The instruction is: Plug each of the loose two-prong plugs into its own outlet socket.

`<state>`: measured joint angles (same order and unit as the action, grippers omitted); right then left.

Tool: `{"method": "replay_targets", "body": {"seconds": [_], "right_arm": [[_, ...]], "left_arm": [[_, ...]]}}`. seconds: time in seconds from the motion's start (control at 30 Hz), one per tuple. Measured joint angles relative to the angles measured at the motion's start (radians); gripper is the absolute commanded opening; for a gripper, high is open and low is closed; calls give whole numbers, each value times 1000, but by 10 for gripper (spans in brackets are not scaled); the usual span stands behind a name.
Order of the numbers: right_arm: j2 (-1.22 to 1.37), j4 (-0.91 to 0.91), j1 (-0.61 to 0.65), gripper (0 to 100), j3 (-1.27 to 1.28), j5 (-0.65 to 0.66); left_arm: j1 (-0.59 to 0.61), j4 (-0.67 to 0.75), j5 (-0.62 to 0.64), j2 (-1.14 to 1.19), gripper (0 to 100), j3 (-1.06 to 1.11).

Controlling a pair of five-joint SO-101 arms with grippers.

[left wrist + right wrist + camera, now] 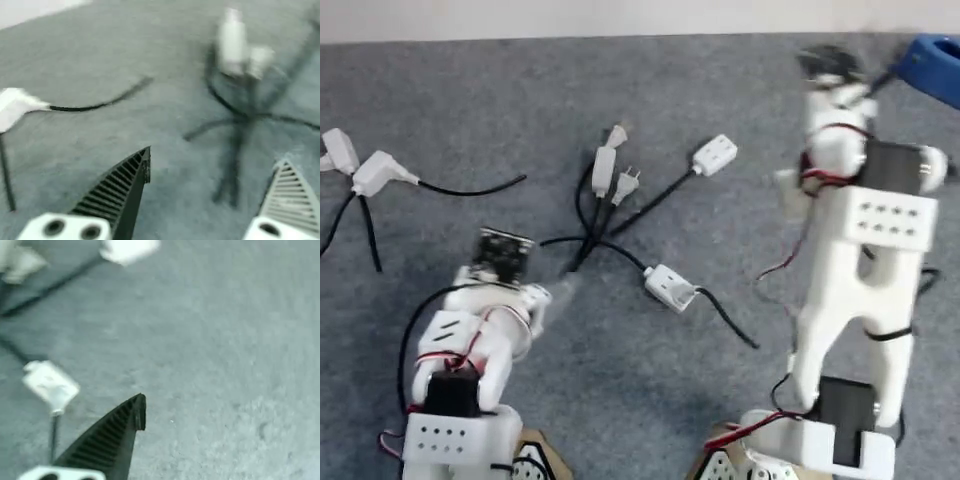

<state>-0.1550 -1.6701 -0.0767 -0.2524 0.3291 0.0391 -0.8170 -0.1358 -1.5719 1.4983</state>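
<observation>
– High view first: where do the task's things lie on the grey carpeted desk?

– Close to the middle, at about 11 o'clock, a long white two-prong plug lies just beside a smaller white two-prong plug. Their black cables cross under them. One white rectangular outlet socket lies at 1 o'clock. A second white outlet socket lies at 5 o'clock, near the middle. Both plugs are apart from both sockets.

– And at the edges?

– At 9 o'clock there is a white angled plug with another white plug near it. A blue object is in the corner at 2 o'clock.

– How are the grippers?

– The left gripper is open and grips nothing. Its ribbed fingers, one black and one white, stand wide apart above the carpet, at 7 o'clock from the pair of plugs, with the crossed cables in front. The right gripper is open too. It hangs over bare carpet. The white right arm stretches from 5 o'clock toward 1 o'clock.
</observation>
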Motion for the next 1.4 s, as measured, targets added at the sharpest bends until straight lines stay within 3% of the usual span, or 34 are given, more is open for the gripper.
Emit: {"method": "replay_targets", "body": {"seconds": [0.13, 0.3, 0.5, 0.63, 0.83, 1.07, 1.3, 1.4], "right_arm": [[0, 143, -100, 681, 199, 17], [-3, 368, -186, 681, 540, 80], [-3, 738, -186, 681, 1037, 103], [-40, 910, -187, 681, 1206, 103], [-38, 1013, -212, 681, 1266, 9], [-124, 1014, -232, 681, 1249, -74], [-302, 1034, -341, 680, 1218, -104], [-327, 1051, -419, 609, 1217, -107]], "left_arm": [[-124, -181, -55, 0, 368, -78], [-149, -313, -117, 11, 368, -160], [-170, -322, -261, 253, 368, -238], [-206, -318, -307, 535, 368, -408], [-350, -463, -350, 1096, 368, -867], [-460, -703, -506, 1659, 368, -1422], [-462, -812, -529, 1958, 368, -1783], [-463, -824, -563, 2027, 368, -1835]]}}
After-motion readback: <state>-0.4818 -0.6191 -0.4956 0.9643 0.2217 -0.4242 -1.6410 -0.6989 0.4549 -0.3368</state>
